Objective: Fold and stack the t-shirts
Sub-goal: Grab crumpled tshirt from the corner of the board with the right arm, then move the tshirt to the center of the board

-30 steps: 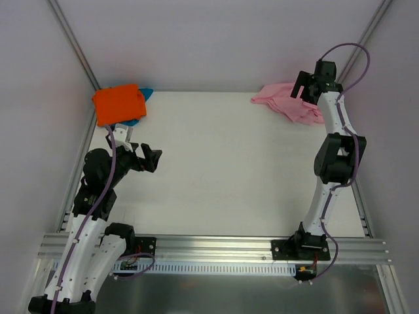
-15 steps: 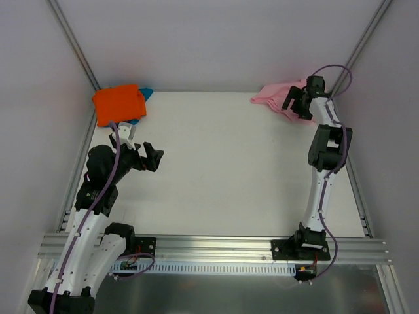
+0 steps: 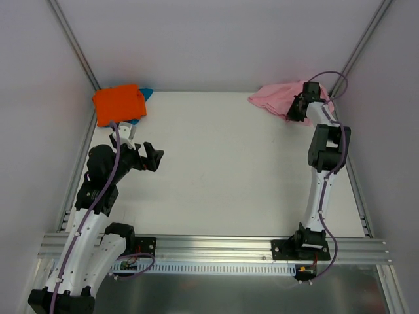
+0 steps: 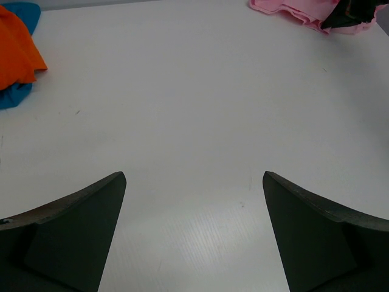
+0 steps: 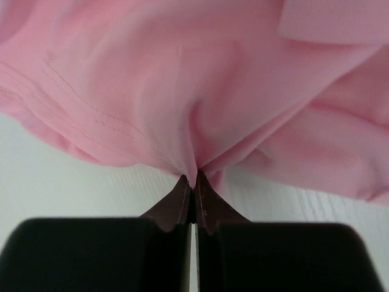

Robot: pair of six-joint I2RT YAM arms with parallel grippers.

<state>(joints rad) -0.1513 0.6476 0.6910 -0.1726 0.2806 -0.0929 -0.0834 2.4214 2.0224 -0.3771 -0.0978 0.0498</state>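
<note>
the folded, squarish orange t-shirt (image 3: 118,103) lies on the teal t-shirt (image 3: 146,91) (only its edges peek out) at the far left corner of the bench (image 3: 222,170). at the far right corner the right pincer (image 5: 193,185) is clamped on a pinched fold of the soft, crumpled pink t-shirt (image 3: 278,98). the left pincer (image 4: 194,179) gapes wide above the smooth white surface; pale walls (image 3: 216,39) stand around.

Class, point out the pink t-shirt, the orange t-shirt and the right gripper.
pink t-shirt (image 3: 275,97), top view, its crumpled left part.
orange t-shirt (image 3: 118,103), top view, middle of its upper face.
right gripper (image 5: 192,180), right wrist view, between its closed fingertips.
</note>
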